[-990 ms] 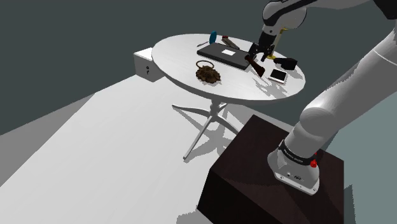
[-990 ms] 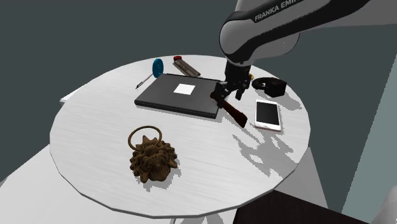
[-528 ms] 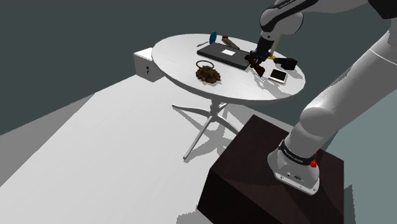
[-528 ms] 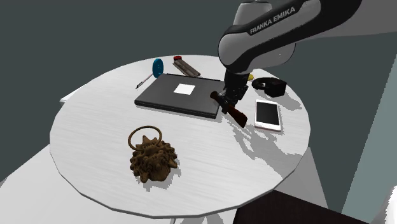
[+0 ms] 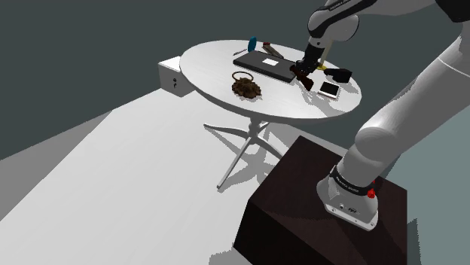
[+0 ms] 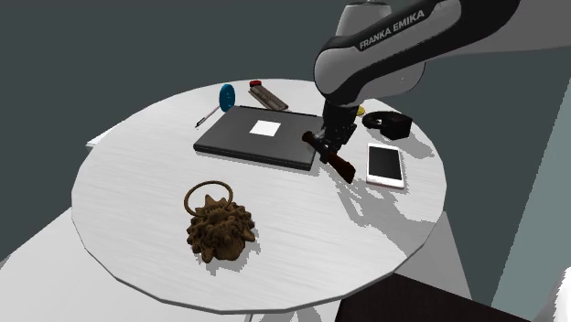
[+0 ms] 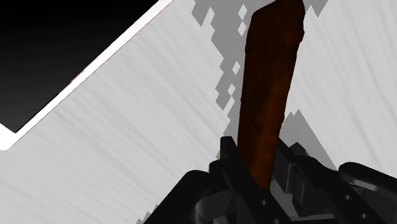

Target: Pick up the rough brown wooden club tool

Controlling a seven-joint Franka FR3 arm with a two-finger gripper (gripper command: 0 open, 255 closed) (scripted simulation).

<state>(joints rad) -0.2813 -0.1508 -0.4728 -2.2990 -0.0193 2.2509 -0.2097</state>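
Setting: round white surface (image 6: pixel 137 183) on a splayed pedestal foot, pale floor, dark grey walls. A dark box stand (image 5: pixel 301 196) carries the white arm (image 5: pixel 422 98), which reaches over the surface from the second exterior view's upper right.

Items, nearest first in the second exterior view:

1. Brown spiky ornament (image 6: pixel 217 229) with a ring on top, lying alone near the front edge of the surface.
2. Dark closed laptop (image 6: pixel 247 139), flat, mid-surface, with a small white label (image 6: pixel 266 128) on its lid.
3. Brown club (image 6: pixel 340 165), rough-grained, lying in the gap between the laptop's corner and the phone. It slants, with the upper end at the gripper and the lower end towards the phone. Whether the lower end touches the surface cannot be told.
4. Gripper (image 6: pixel 325 140), black, with its fingers closed onto the club's upper end. In the wrist view the club (image 7: pixel 270 89) runs out from between the fingers (image 7: pixel 232 159) over the white surface.
5. White phone (image 6: pixel 385 165), flat, just beside the club on the second exterior view's right.
6. Black strap-like object (image 6: pixel 386 123), behind the phone.
7. Pen (image 6: pixel 207 116), beside the laptop's far left corner.
8. Blue disc (image 6: pixel 227 95), upright, just beyond the pen.
9. Reddish-brown bar (image 6: pixel 268 95), flat, near the far rim.
10. White box (image 5: pixel 172 75), low, beyond the surface at the shoulder view's left.
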